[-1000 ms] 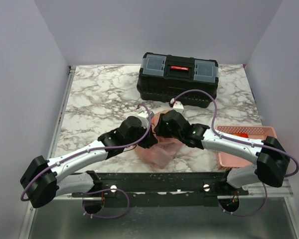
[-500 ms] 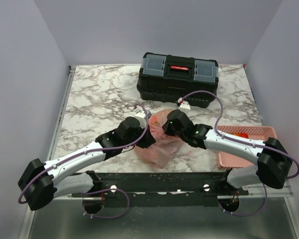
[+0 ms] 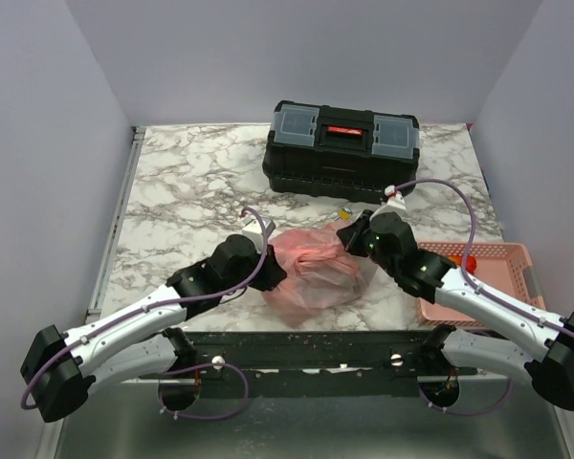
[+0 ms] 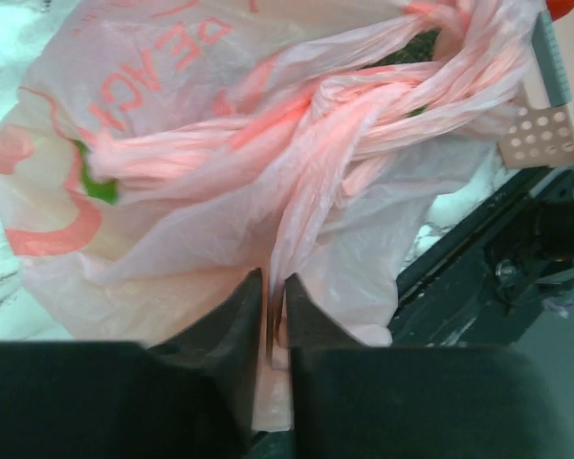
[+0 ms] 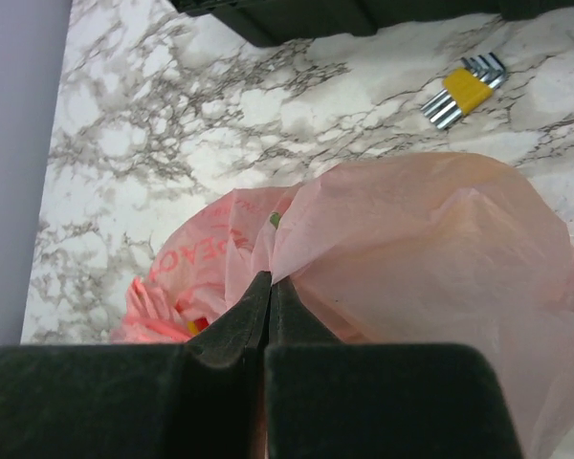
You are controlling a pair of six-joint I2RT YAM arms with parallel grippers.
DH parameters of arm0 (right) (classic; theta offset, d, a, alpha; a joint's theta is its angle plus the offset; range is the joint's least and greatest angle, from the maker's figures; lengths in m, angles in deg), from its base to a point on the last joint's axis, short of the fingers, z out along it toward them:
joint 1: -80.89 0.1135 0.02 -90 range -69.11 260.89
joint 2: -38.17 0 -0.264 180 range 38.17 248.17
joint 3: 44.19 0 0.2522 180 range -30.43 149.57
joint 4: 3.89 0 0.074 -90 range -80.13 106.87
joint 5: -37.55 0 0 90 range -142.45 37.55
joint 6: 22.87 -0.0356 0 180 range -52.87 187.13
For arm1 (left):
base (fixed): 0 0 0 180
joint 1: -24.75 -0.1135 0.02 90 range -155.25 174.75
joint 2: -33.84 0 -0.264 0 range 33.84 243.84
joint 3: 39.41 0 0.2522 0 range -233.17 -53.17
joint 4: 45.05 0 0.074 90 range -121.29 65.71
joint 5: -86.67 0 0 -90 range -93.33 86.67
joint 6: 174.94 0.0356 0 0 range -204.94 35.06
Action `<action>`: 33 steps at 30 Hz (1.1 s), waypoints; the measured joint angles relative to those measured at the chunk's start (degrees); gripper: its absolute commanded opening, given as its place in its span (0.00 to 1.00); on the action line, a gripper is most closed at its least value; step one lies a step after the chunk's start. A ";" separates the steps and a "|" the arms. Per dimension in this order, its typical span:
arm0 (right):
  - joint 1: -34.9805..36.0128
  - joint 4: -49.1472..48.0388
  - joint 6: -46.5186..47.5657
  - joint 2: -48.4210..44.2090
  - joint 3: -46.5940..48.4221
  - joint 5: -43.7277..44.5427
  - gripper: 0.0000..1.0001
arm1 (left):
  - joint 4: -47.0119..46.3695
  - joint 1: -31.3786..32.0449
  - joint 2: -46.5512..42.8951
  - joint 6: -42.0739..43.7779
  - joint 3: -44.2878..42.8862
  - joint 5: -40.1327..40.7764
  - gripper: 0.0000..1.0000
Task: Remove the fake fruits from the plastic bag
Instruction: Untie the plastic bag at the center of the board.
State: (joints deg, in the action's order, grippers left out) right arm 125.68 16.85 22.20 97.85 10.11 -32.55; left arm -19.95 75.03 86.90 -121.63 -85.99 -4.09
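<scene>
On counter (image 3: 187,186), plastic bag (image 3: 316,270) is seen near-centre, btwn both arms. Left end effector (image 4: 274,287) is clamped on a fold of film at the bag's left side; right end effector (image 5: 270,285) is pinched shut on film at its far-right side. Fake fruits (image 4: 98,182) are inside, glimpsed only as green/yellow patches thru film. Handles (image 4: 364,100) look twisted together, so the mouth is prob. closed. Film should be drawn apart gently, w/o tearing, and the twist loosened first.

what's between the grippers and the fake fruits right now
The plastic bag itself: left gripper and right gripper are each shut on its film, its twisted handles bunch over the mouth, and no fruit inside shows clearly.
</scene>
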 measured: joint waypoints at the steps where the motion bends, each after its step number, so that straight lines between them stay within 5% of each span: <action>1: 0.00 -0.50 0.46 -0.44 -0.44 -0.72 0.01 | 0.31 0.00 -0.02 0.42 -0.42 -0.46 0.34; 6: -0.02 -1.36 1.90 -1.64 -1.33 -3.17 0.01 | 4.20 -0.02 0.44 2.14 -6.19 -1.66 0.63; 20: -0.02 -1.22 3.52 -3.61 -1.38 -4.68 0.01 | 12.61 -2.67 18.80 12.46 -26.82 -6.01 0.64; 29: -0.02 -1.03 3.91 -4.83 -2.01 -4.74 0.01 | 14.91 -2.67 24.83 14.40 -27.50 -8.83 0.25; 33: -0.02 -0.81 4.07 -4.94 -2.05 -4.31 0.01 | 14.99 -2.67 23.85 14.03 -27.36 -6.03 0.00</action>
State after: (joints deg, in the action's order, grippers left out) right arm 125.66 16.04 26.27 92.91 8.05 -36.86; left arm -4.96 72.37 110.75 -107.60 -113.35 -10.12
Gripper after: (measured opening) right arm 0.009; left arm 0.175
